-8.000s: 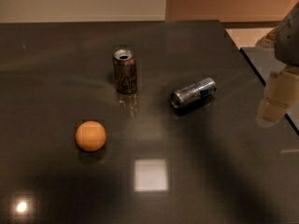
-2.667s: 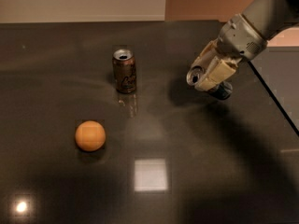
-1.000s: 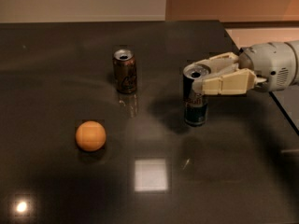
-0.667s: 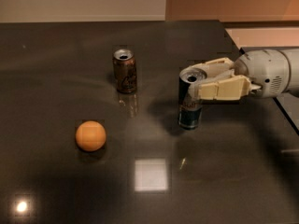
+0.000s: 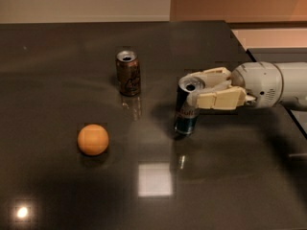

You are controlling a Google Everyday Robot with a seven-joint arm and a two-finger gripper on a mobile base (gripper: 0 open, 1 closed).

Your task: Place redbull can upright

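The redbull can (image 5: 186,113) is slim and dark with a silver top. It is held nearly upright just above the dark table (image 5: 57,56), right of centre, with its base not yet touching the surface. My gripper (image 5: 193,86) reaches in from the right and its cream fingers (image 5: 218,99) are closed around the can's upper part. The white arm runs off the right edge.
A shorter brown-gold can (image 5: 128,73) stands upright to the left and behind the redbull can. An orange ball (image 5: 93,139) lies at the front left. The table's right edge (image 5: 254,51) runs just behind the arm.
The gripper picked up the lying can, turned it upright and has moved it slightly left and down towards the table.
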